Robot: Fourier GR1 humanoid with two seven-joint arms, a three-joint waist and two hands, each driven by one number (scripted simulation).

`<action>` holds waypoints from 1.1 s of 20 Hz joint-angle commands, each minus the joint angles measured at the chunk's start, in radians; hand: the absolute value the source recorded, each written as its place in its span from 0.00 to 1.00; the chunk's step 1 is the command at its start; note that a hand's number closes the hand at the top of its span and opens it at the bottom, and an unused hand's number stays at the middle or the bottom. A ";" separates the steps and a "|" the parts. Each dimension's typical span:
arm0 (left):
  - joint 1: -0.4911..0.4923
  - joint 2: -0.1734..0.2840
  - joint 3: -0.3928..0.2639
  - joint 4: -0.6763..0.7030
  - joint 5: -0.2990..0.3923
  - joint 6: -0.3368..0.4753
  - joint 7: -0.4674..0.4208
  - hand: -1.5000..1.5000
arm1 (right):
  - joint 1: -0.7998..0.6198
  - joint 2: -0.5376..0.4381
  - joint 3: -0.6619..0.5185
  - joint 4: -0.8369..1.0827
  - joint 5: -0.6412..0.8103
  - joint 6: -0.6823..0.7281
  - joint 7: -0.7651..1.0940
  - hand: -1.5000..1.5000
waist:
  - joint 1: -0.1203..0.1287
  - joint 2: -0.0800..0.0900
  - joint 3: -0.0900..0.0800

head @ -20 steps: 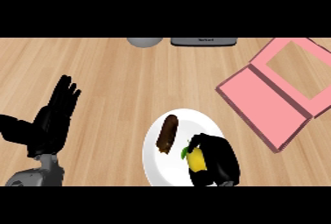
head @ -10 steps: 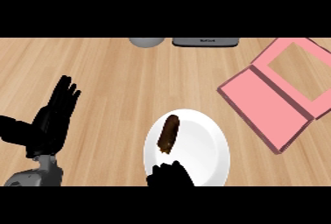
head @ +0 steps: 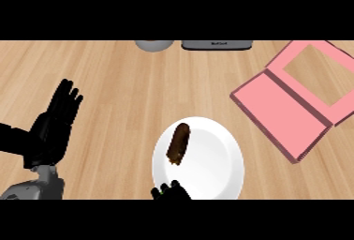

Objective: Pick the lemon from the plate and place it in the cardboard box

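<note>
Barely visible, lemon [head: 160, 188] peeks beside right hand [head: 173, 191].

Plate [head: 207, 159] at centre, sausage [head: 179, 143] on it; open box [head: 298, 96] at 2 o'clock; left hand [head: 52, 126] at 9.

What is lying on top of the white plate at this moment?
On the white plate lies one brown elongated item. The right hand covers the plate's lower left edge; a bit of yellow-green shows beside it, and what it holds is hidden.
</note>
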 commanded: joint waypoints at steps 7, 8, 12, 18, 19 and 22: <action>0.016 -0.006 0.013 0.026 -0.005 0.009 -0.026 0.50 | 0.000 0.079 -0.068 -0.288 0.016 -0.185 0.179 1.00 | -0.032 -0.004 0.000; 0.014 -0.015 0.007 0.024 -0.009 0.017 -0.018 0.50 | -0.016 0.079 -0.091 -0.293 0.029 -0.209 0.201 1.00 | -0.034 -0.005 0.000; 0.023 0.002 0.017 -0.013 0.007 0.001 -0.006 0.50 | -0.015 0.079 -0.139 -0.300 0.095 -0.228 0.264 1.00 | -0.022 -0.005 0.000; 0.011 -0.001 0.015 0.002 0.009 -0.001 -0.010 0.50 | -0.001 0.079 -0.203 -0.304 0.097 -0.238 0.279 1.00 | -0.017 0.005 0.000; 0.027 0.004 0.018 0.008 0.018 -0.021 -0.028 0.50 | -0.011 0.079 -0.226 -0.303 0.101 -0.223 0.274 1.00 | -0.012 0.006 -0.001; 0.031 0.014 0.022 0.010 0.014 -0.027 -0.036 0.50 | 0.018 0.080 -0.256 -0.310 0.120 -0.243 0.261 1.00 | -0.011 0.007 0.000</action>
